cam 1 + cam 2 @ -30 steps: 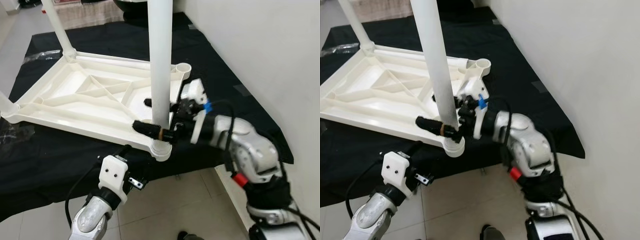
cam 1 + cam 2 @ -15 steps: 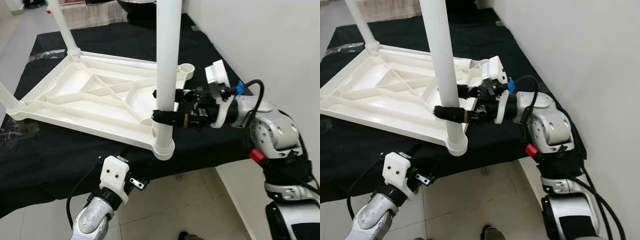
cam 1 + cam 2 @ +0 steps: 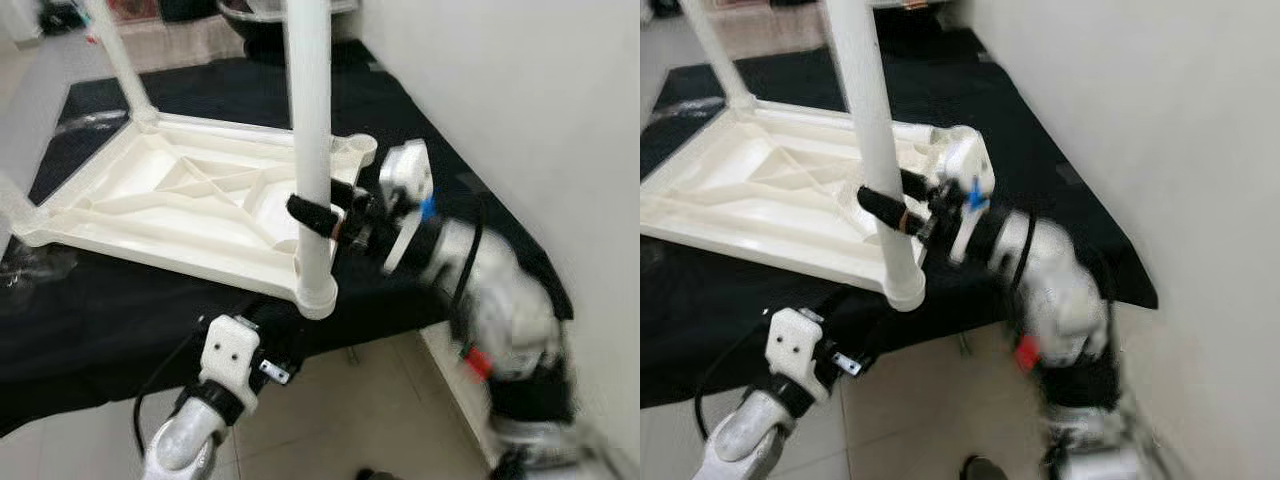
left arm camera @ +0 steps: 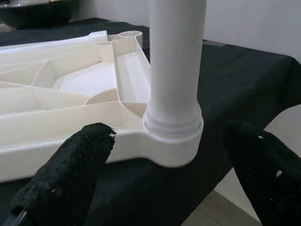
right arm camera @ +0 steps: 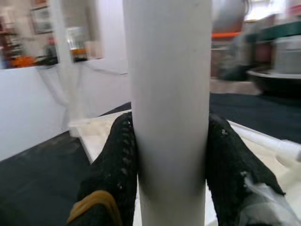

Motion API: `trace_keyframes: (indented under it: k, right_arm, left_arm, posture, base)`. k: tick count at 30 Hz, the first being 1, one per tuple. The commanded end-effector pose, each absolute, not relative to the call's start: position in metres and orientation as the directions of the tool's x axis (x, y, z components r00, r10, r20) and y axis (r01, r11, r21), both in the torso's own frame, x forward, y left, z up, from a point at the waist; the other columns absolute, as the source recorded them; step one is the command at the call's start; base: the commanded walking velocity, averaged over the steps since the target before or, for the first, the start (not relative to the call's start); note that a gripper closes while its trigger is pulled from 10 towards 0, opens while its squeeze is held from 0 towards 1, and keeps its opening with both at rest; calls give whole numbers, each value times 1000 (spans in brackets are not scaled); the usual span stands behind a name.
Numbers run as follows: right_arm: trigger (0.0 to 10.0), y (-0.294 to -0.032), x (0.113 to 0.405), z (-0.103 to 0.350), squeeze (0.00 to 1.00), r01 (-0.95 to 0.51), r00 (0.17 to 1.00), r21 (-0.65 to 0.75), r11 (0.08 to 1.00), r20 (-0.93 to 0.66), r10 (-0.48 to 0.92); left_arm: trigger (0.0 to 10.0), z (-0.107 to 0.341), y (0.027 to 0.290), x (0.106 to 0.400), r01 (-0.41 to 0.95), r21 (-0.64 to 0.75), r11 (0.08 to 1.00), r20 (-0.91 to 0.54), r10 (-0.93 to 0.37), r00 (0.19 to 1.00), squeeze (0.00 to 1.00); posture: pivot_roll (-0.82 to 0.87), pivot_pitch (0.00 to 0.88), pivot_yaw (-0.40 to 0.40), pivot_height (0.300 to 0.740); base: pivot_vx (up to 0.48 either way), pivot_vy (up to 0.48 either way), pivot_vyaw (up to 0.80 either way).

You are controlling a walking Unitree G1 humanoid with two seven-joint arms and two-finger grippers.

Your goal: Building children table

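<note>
I see the smooth white plastic leg [image 3: 308,120] standing upright in the near corner socket of the upturned ribbed tabletop [image 3: 170,200], on black cloth [image 3: 100,310]. My right gripper [image 3: 325,215] pinches the round tube; my left gripper [image 4: 174,155] hangs spread below the corner.

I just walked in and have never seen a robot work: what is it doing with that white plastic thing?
It is putting together a small table. The tabletop lies upside down on a black cloth. The right gripper is shut on a leg that stands upright in the near corner socket. The left gripper waits open, low in front of that socket. Another leg stands at the far corner.
</note>
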State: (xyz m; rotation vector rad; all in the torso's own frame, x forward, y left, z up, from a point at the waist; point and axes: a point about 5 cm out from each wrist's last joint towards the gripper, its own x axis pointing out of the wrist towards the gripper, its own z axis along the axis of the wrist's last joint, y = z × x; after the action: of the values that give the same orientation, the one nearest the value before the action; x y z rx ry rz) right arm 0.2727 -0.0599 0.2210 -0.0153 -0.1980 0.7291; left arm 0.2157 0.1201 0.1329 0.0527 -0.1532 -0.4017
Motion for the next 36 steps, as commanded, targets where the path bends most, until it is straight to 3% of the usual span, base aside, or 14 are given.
trace_keyframes:
  k: [1, 10, 11, 14, 15, 18, 20, 23, 25, 26, 27, 29, 30, 36]
  right_arm:
    - [0, -62, 271, 150, 0, -633, 760, -14, 774, -201, 618]
    - [0, -68, 289, 165, 0, -538, 839, -76, 840, -152, 523]
    - [10000, -70, 292, 167, 0, -520, 851, -93, 849, -143, 506]
    - [10000, -70, 294, 169, 0, -519, 852, -97, 849, -134, 506]
    - [10000, -67, 294, 176, 1000, -538, 843, -87, 838, -84, 532]
    - [10000, -63, 293, 185, 1000, -590, 807, -65, 805, -30, 589]
    - [10000, -60, 292, 205, 1000, -707, 699, -79, 703, 72, 712]
    - [10000, -62, 293, 212, 1000, -746, 651, -100, 658, 93, 753]
    - [10000, -71, 296, 226, 1000, -823, 537, -158, 545, 94, 838]
    - [10000, -71, 296, 226, 1000, -823, 537, -158, 545, 94, 838]
    - [10000, -77, 299, 233, 847, -845, 489, -202, 495, 83, 868]
    - [10000, -80, 301, 238, 847, -856, 460, -229, 464, 74, 885]
    - [10000, -84, 303, 243, 0, -868, 429, -245, 432, 67, 901]
    - [10000, -93, 309, 258, 0, -905, 323, -280, 320, 35, 946]
  left_arm:
    - [10000, 132, 121, 214, 389, 86, 917, 127, -398, 909, 0]
    - [10000, 132, 122, 215, 402, 83, 912, 125, -410, 904, 0]
    - [10000, 133, 122, 215, 400, 84, 913, 126, -408, 904, 0]
    - [10000, 133, 122, 216, 398, 84, 913, 127, -406, 905, 0]
    - [10000, 133, 122, 216, 397, 84, 914, 127, -405, 906, 0]
    - [10000, 133, 122, 216, 395, 84, 915, 127, -403, 906, 0]
    - [10000, 134, 122, 217, 393, 84, 916, 130, -401, 907, 0]
    - [10000, 134, 121, 218, 393, 83, 916, 131, -401, 907, 0]
    - [10000, 135, 121, 218, 391, 82, 917, 134, -399, 907, 0]
    - [10000, 135, 121, 218, 391, 82, 917, 134, -399, 907, 0]
    - [10000, 135, 121, 218, 390, 82, 917, 135, -398, 908, 0]
    - [10000, 135, 121, 218, 389, 82, 918, 136, -397, 908, 0]
    - [10000, 135, 121, 218, 388, 82, 918, 137, -396, 908, 0]
    - [10000, 135, 122, 218, 386, 83, 919, 137, -394, 909, 0]
  posture:
    - [-3, 245, 3, 740]
    - [-23, 227, 17, 740]
    - [-22, 228, 17, 740]
    - [-17, 226, 18, 740]
    - [-17, 232, 17, 740]
    - [-21, 232, 18, 740]
    - [-22, 234, 16, 740]
    - [-22, 233, 14, 740]
    - [-23, 234, 12, 740]
    - [-23, 234, 12, 740]
    - [-23, 233, 9, 740]
    - [-23, 233, 9, 740]
    - [-21, 230, 9, 740]
    - [-3, 231, 19, 740]
  base:
    - [0, 0, 0]
    - [0, 0, 0]
    - [0, 0, 0]
    - [0, 0, 0]
    - [0, 0, 0]
    - [0, 0, 0]
    - [0, 0, 0]
    - [0, 0, 0]
    - [0, 0, 0]
    - [0, 0, 0]
    - [0, 0, 0]
    - [0, 0, 0]
    - [0, 0, 0]
    - [0, 0, 0]
